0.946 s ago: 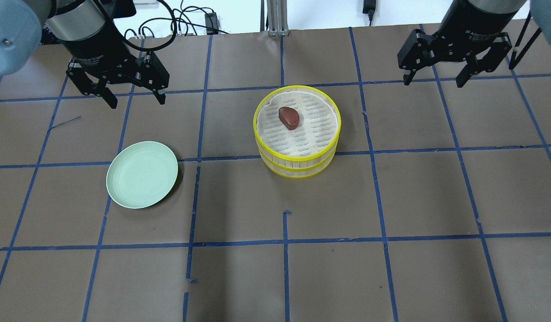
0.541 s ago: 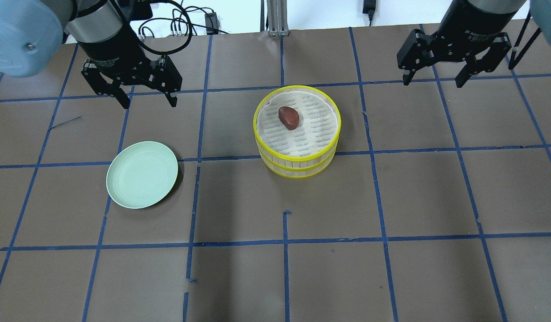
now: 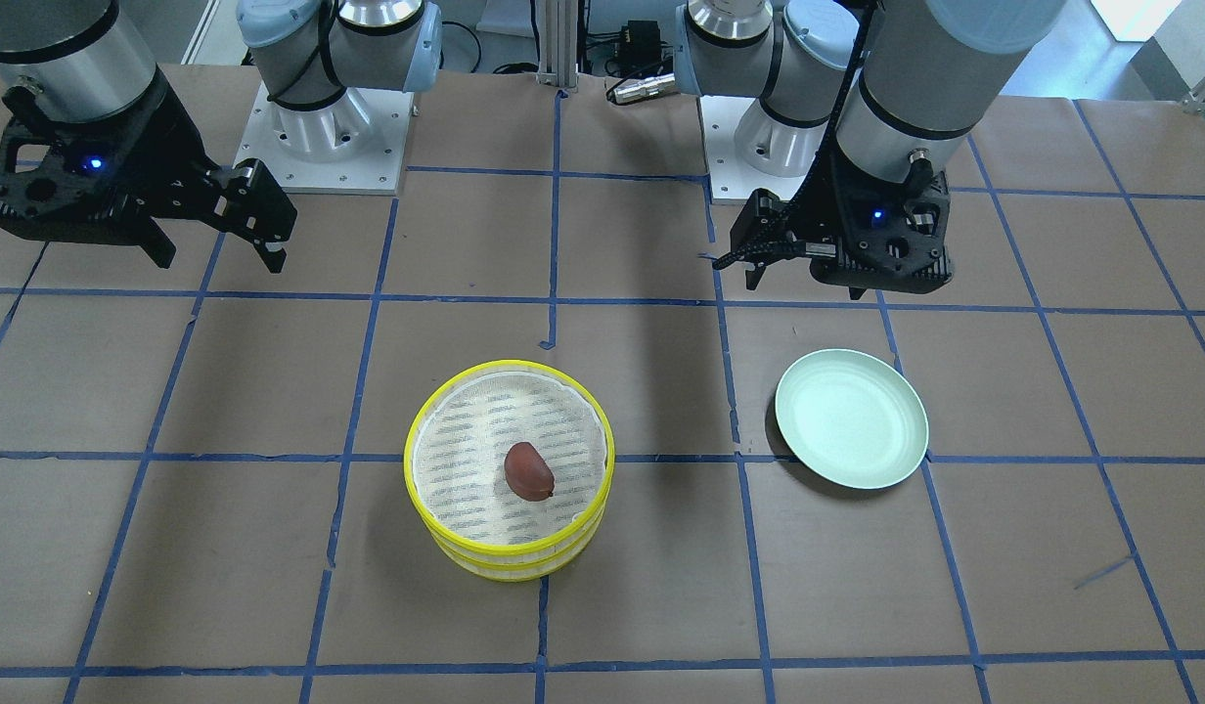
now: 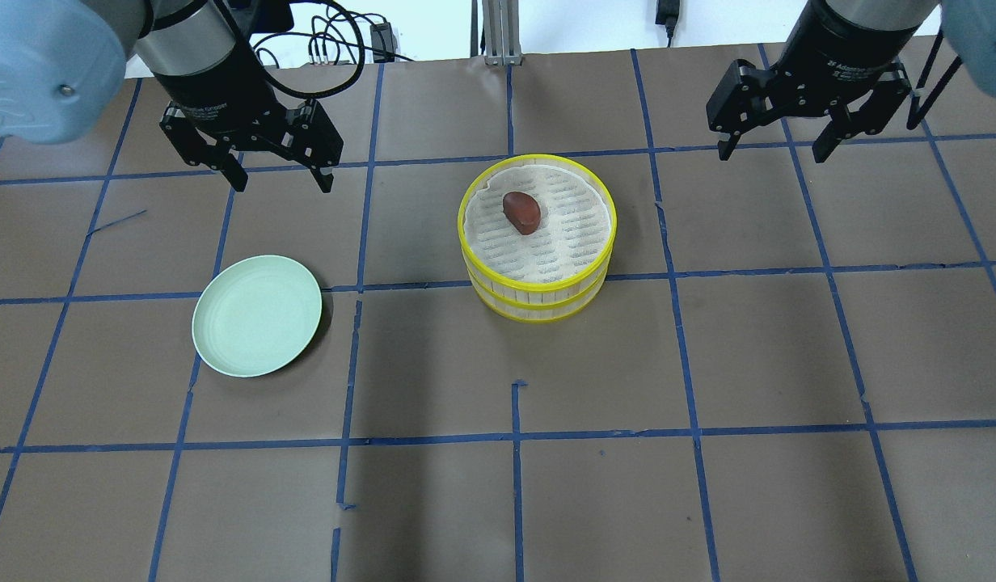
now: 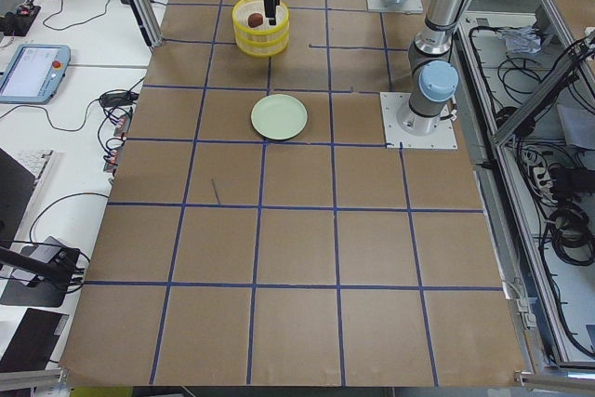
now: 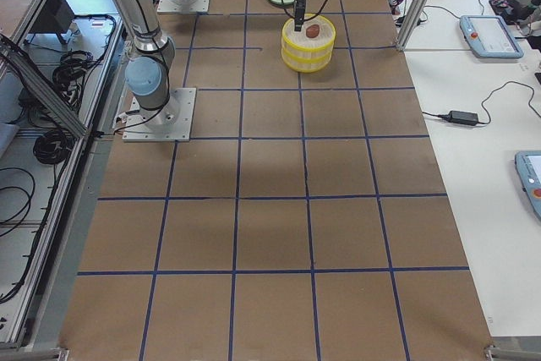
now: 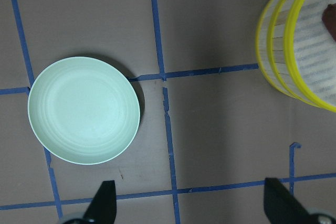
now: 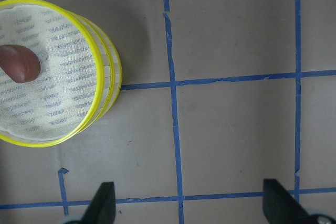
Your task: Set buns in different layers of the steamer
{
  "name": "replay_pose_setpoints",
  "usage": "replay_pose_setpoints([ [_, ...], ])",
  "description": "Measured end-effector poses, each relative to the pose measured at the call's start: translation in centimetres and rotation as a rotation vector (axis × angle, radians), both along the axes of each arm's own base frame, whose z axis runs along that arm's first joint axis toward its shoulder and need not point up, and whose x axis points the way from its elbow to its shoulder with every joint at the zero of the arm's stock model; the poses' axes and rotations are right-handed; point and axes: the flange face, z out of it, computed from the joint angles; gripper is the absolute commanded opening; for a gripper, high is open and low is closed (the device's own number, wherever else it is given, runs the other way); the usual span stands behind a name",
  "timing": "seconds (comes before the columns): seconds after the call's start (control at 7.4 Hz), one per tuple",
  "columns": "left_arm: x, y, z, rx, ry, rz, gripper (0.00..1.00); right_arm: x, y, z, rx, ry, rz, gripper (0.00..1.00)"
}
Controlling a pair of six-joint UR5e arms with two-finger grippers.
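Observation:
The two steamer layers (image 4: 537,279) are stacked at the table's middle, yellow rims aligned. The reddish-brown bun (image 4: 521,212) lies on the top layer's mesh liner; it also shows in the front-facing view (image 3: 528,470) and the right wrist view (image 8: 19,63). The white bun is hidden. My left gripper (image 4: 278,170) is open and empty, high above the table behind the plate. My right gripper (image 4: 770,139) is open and empty, high at the back right, well away from the steamer (image 3: 510,548).
An empty pale green plate (image 4: 257,315) lies left of the steamer, also in the left wrist view (image 7: 84,110) and the front-facing view (image 3: 850,418). Brown paper with blue tape grid covers the table. Cables lie at the back edge behind the left arm.
My left gripper has moved right and slightly back, staying open. My right gripper has shifted slightly left and forward, staying open. The steamer, bun and plate have not moved.

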Motion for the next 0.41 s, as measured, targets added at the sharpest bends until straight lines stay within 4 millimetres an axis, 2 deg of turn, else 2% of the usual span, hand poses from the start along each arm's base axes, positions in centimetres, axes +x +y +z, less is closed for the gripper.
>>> replay_pose_setpoints([
  [0.41, -0.13, 0.00, -0.42, 0.006, 0.004, 0.005, 1.00, 1.06, 0.39, -0.15, 0.017, 0.018, 0.037, 1.00],
])
